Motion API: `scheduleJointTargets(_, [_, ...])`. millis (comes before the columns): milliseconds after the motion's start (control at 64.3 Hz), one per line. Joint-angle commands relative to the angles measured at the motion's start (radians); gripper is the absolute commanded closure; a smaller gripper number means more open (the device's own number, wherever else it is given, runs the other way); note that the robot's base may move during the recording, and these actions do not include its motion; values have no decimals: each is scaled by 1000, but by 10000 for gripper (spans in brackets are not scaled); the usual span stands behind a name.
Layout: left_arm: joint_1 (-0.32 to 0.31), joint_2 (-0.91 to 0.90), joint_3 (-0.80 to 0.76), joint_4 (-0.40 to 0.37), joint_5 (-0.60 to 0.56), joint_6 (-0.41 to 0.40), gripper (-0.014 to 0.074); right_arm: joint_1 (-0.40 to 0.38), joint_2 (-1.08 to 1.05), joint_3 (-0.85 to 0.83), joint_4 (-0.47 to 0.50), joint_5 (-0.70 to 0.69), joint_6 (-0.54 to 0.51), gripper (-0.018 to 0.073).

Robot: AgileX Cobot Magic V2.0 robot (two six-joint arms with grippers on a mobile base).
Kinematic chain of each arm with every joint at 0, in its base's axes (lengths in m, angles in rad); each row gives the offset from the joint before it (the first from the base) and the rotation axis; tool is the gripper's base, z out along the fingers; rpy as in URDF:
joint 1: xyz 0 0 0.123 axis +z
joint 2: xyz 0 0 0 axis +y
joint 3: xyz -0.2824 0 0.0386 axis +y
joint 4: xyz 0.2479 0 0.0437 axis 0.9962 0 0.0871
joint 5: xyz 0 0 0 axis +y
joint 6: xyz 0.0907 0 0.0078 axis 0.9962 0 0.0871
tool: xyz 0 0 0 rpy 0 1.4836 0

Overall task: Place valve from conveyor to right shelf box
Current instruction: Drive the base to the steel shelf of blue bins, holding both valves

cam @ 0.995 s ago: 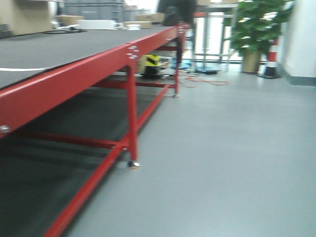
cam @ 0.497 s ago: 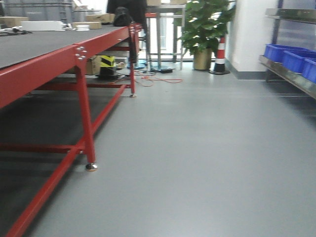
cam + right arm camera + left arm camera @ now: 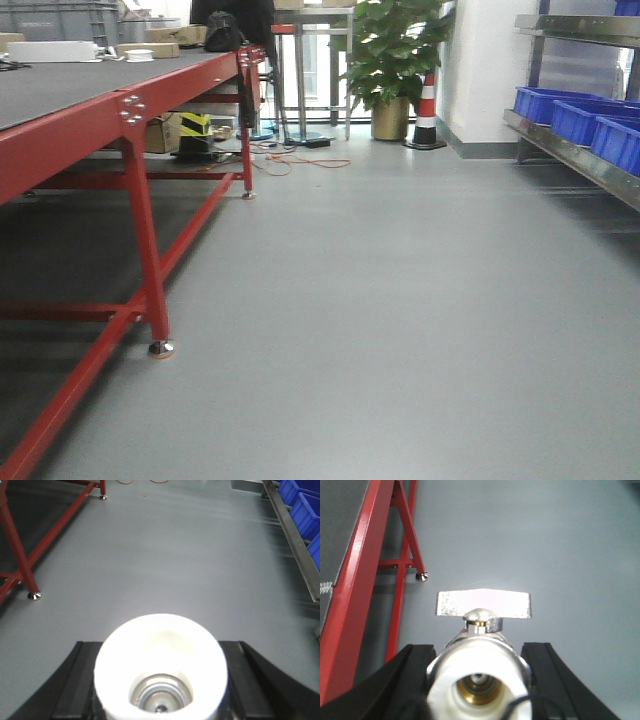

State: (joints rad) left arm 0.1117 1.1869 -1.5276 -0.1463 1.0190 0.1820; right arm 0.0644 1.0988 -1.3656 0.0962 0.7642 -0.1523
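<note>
My left gripper (image 3: pixel 477 652) is shut on a metal valve (image 3: pixel 479 680) with a white-wrapped end, a brass bore and a flat silver handle (image 3: pixel 484 603). It hangs over the grey floor next to the conveyor (image 3: pixel 340 535). My right gripper (image 3: pixel 160 650) is shut on a second valve (image 3: pixel 160 655), of which only the white round end shows. Black fingers (image 3: pixel 70 680) press on both sides of it. In the front view the conveyor (image 3: pixel 60 85) with its red frame runs along the left. The right shelf (image 3: pixel 575 160) holds blue boxes (image 3: pixel 550 100). Neither gripper appears in the front view.
A red conveyor leg with a metal foot (image 3: pixel 160 348) stands near left. A potted plant (image 3: pixel 390 60), a striped cone (image 3: pixel 427 110) and floor cables (image 3: pixel 300 160) sit at the far end. The shelf rail and blue boxes (image 3: pixel 305 505) run along the right.
The front view has swung right: the conveyor slid toward the left edge, and the shelf with blue boxes came into view on the right.
</note>
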Motion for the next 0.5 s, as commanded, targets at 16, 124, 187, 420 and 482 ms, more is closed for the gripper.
scheduleJointTargets(16, [-5, -12, -6, -10, -44, -6, 708, 0, -13, -11, -8, -77, -6, 713])
scheduleJointTargets(124, [-5, -12, -6, -10, -44, -6, 708, 0, -13, -11, -8, -77, -6, 713])
scheduleJointTargets(187, [-5, -12, -6, -10, -44, -6, 708, 0, -13, -11, -8, -77, -6, 713])
scheduleJointTargets(420, [-5, -12, -6, -10, -44, -6, 708, 0, -13, -11, -8, -77, -6, 713])
scheduleJointTargets(482, [-5, -12, -6, -10, -44, -6, 708, 0, -13, -11, -8, -77, -6, 713])
